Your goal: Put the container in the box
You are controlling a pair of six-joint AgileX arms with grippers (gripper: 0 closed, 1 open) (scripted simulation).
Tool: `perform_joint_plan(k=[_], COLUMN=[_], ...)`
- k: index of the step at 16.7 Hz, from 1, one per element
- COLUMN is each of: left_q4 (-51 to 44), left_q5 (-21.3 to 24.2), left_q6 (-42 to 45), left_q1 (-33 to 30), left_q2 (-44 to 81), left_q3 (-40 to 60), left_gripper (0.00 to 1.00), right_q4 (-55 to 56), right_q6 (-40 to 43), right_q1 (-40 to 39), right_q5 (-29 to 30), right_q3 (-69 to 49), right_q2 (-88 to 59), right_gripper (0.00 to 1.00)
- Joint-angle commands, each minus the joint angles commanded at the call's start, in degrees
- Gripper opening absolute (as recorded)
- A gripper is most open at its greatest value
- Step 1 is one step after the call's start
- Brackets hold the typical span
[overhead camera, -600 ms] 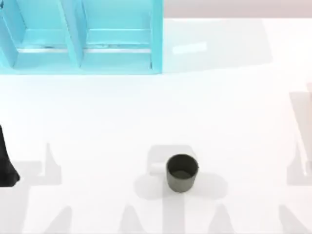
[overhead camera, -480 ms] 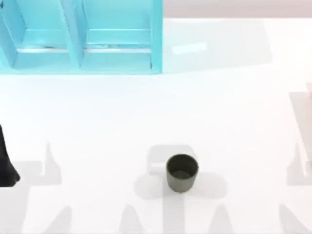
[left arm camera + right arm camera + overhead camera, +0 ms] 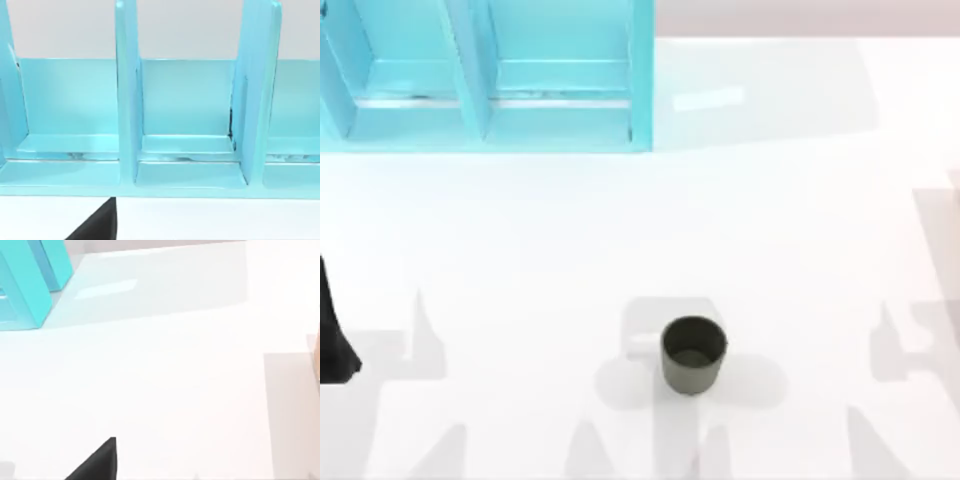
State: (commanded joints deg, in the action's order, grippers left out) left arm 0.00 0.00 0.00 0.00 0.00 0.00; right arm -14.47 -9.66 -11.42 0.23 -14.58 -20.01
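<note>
The cup stands upright, open mouth up, alone on the white table, well in front of the blue box and off to its right. It is plain, dark olive-grey, without a handle. The left arm sits at the table's left edge.

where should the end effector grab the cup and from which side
Probably from straight above, fingers closing across the round wall of the cup just under the rim. It stands upright with its mouth open, has no handle, and sits alone on the white table, so no side matters more than another. The blue box is far off at the back left.
</note>
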Motion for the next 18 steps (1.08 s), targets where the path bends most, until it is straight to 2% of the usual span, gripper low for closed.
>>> perform_joint_plan(k=[10,18], left_q4=[0.0,0.0], left_q5=[0.0,0.0], left_q6=[0.0,0.0], left_q1=[0.0,0.0], left_q2=[0.0,0.0], left_q3=[0.0,0.0], left_gripper=[1.00,1.00], right_q4=[-29.6,-51.5], right_q6=[-20.6,-31.1], right_q1=[-21.5,-29.7], right_q5=[0.5,0.1], right_q3=[-43.0,-72.6], right_q2=[-46.6,-79.5], right_gripper=[1.00,1.00])
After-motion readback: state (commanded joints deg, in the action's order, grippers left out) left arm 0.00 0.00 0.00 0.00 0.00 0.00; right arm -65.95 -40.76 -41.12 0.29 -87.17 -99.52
